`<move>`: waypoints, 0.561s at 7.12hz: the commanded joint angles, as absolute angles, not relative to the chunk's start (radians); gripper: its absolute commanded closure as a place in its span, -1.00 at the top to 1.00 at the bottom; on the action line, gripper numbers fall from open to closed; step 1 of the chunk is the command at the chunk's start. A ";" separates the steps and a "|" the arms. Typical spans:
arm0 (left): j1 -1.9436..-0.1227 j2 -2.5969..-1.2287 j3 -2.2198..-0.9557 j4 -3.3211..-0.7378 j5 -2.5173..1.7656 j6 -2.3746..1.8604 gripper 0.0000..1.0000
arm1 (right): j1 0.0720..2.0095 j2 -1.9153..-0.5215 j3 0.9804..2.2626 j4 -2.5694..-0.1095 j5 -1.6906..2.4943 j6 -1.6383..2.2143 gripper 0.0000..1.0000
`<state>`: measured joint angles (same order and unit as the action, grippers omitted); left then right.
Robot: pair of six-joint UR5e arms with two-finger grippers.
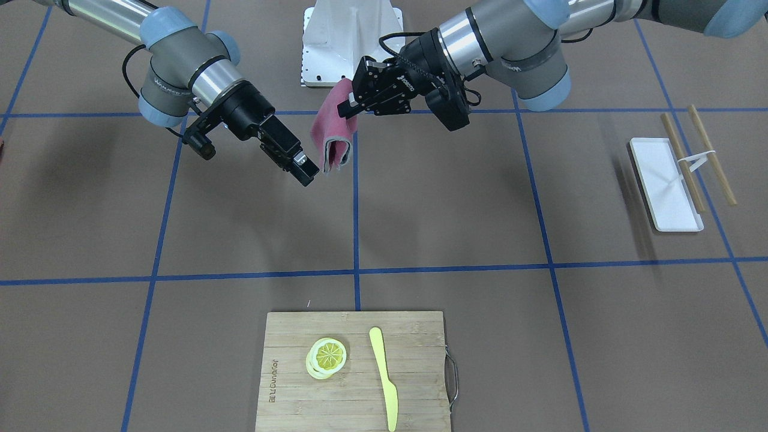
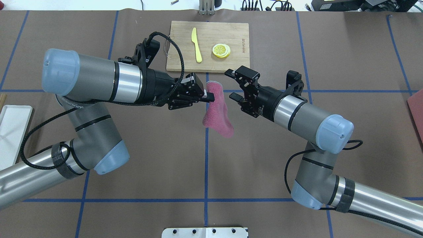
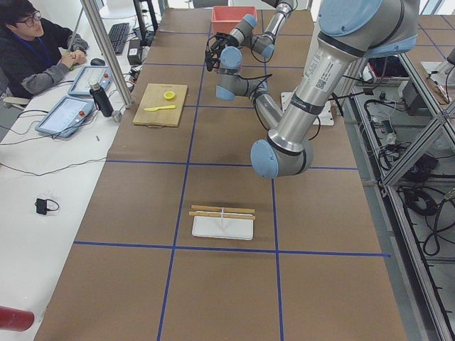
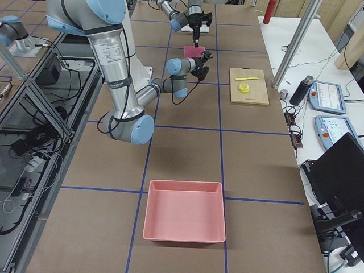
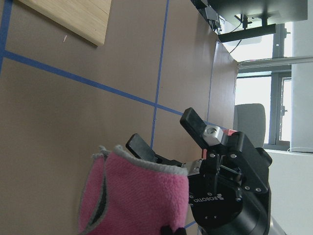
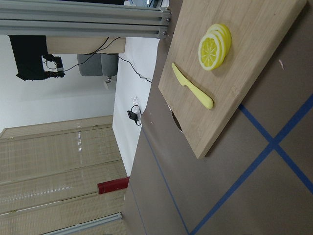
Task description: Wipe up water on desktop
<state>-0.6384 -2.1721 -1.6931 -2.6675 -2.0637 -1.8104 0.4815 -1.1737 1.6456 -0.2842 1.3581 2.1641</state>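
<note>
My left gripper (image 2: 209, 96) is shut on the upper edge of a folded pink cloth (image 2: 216, 114), which hangs above the brown desktop (image 2: 264, 158) near the middle blue tape line. The cloth also shows in the front view (image 1: 332, 137) and the left wrist view (image 5: 137, 196). My right gripper (image 2: 229, 84) is open and empty, just beside the cloth, its fingers pointing at it without touching. It shows open in the left wrist view (image 5: 161, 129) and in the front view (image 1: 306, 170). I see no water on the desktop in any view.
A bamboo cutting board (image 1: 288, 384) with lemon slices (image 1: 327, 357) and a yellow knife (image 1: 384, 378) lies at the far side. A white rack (image 1: 660, 186) with two wooden bars lies to my left. A pink bin (image 4: 185, 219) stands at my right end.
</note>
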 commanded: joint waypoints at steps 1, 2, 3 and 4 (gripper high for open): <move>-0.637 -2.172 -1.692 -2.669 -2.063 -1.812 -1.00 | 0.465 -1.170 1.646 -0.279 1.335 2.187 0.82; -0.637 -2.172 -1.689 -2.692 -2.063 -1.812 -1.00 | 0.459 -1.169 1.651 -0.278 1.327 2.206 0.82; -0.635 -2.171 -1.687 -2.700 -2.062 -1.812 -1.00 | 0.453 -1.163 1.651 -0.272 1.319 2.215 0.82; -0.629 -2.171 -1.687 -2.701 -2.040 -1.813 -1.00 | 0.440 -1.161 1.649 -0.272 1.307 2.217 0.82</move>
<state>-0.6337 -2.1711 -1.6883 -2.6953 -2.0564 -1.8120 0.4522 -1.1645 1.6495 -0.2737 1.3198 2.2101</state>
